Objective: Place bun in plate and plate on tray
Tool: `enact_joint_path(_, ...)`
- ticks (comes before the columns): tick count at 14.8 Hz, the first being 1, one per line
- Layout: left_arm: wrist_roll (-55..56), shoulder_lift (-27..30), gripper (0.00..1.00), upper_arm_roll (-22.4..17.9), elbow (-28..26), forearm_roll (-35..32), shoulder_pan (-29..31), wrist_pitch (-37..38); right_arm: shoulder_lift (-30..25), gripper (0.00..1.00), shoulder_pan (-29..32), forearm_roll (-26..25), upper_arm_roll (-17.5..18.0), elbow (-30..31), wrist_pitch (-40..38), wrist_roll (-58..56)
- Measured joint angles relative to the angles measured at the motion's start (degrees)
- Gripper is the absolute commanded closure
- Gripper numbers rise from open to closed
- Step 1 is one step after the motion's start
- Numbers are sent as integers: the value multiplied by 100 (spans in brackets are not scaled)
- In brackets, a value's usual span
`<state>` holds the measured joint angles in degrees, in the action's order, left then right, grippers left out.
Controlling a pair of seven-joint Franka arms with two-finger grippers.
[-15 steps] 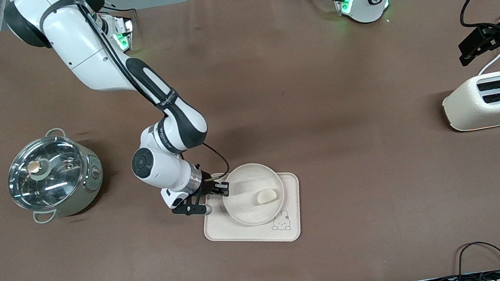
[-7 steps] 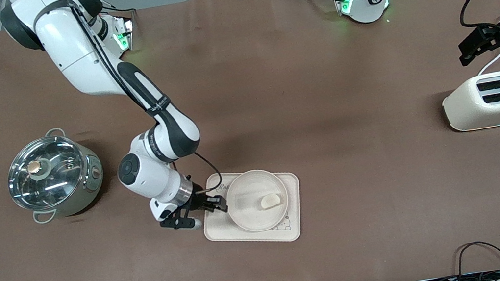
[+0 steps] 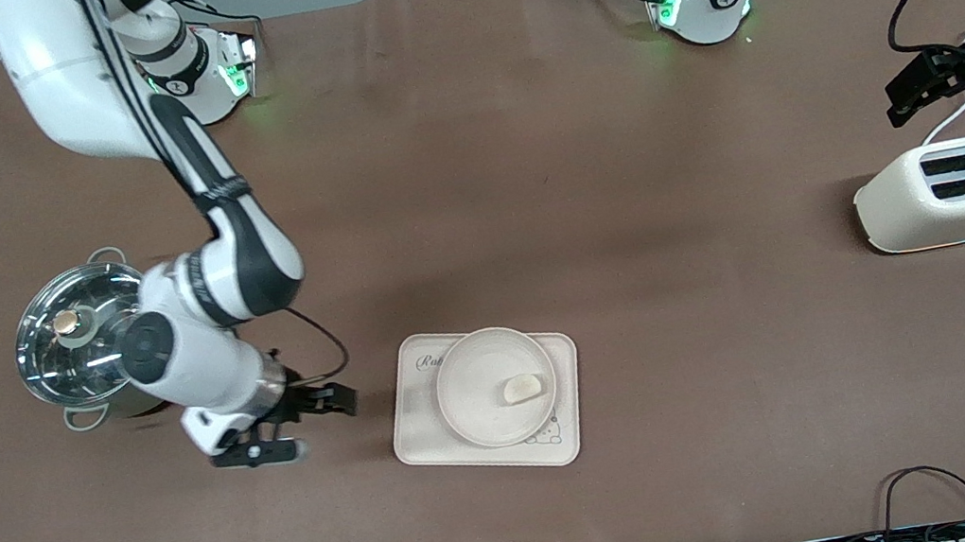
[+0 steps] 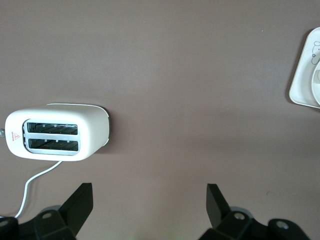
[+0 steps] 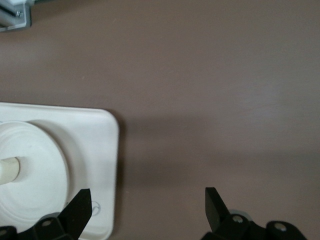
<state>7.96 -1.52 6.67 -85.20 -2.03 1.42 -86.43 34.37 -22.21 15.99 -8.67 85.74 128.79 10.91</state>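
The bun (image 3: pixel 519 388) lies in the plate (image 3: pixel 460 379), and the plate rests on the tray (image 3: pixel 417 419). My right gripper (image 3: pixel 314 423) is open and empty, well above the bare table beside the tray, toward the right arm's end. The right wrist view shows the tray (image 5: pixel 102 160), the plate (image 5: pixel 42 170) and an edge of the bun (image 5: pixel 9 172) beside my open right gripper (image 5: pixel 147 205). My left gripper (image 3: pixel 906 98) waits, open and empty, over the table by the toaster. In the left wrist view my left gripper (image 4: pixel 150 200) is open.
A steel pot with a glass lid (image 3: pixel 100 338) stands toward the right arm's end, close to the right arm's wrist. A cream toaster (image 3: pixel 954 191) with a white cord stands at the left arm's end; it also shows in the left wrist view (image 4: pixel 57 132).
My right gripper has let go of the plate's rim and drawn away from the tray toward the pot. The plate with the bun settled on the tray. The left arm has not moved.
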Motion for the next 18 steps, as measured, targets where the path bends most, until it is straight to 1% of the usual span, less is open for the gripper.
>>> enact_joint_path(2,0,1,0,1,3,0,-1,0,-701,0,46,-376,-239,581,-98,-291)
enact_joint_path(4,-4,1,0,20,2,0,-18,0,-1349,0,107,-729,-504,983,-596,-591)
enact_joint_path(6,-4,-5,0,51,-3,0,-67,0,-1898,0,276,-899,-697,1119,-1252,-899)
enact_joint_path(8,-4,-16,0,107,-14,0,-88,0,-2391,0,489,-1235,-779,1160,-1771,-1022)
enact_joint_path(9,-4,-17,0,153,-16,0,-89,10,-2618,0,584,-1318,-788,1166,-2005,-1047)
enact_joint_path(12,-4,-12,0,314,-9,0,-92,25,-3196,0,663,-1401,-783,1178,-2409,-1072)
enact_joint_path(14,-4,-11,0,333,-4,0,-92,25,-3510,0,658,-1409,-752,1172,-2667,-1072)
enact_joint_path(16,-4,-11,0,332,2,0,-89,25,-3715,0,656,-1414,-736,1117,-3008,-1072)
enact_joint_path(18,-4,-11,0,332,20,0,-89,25,-3770,0,656,-1418,-734,989,-3305,-1083)
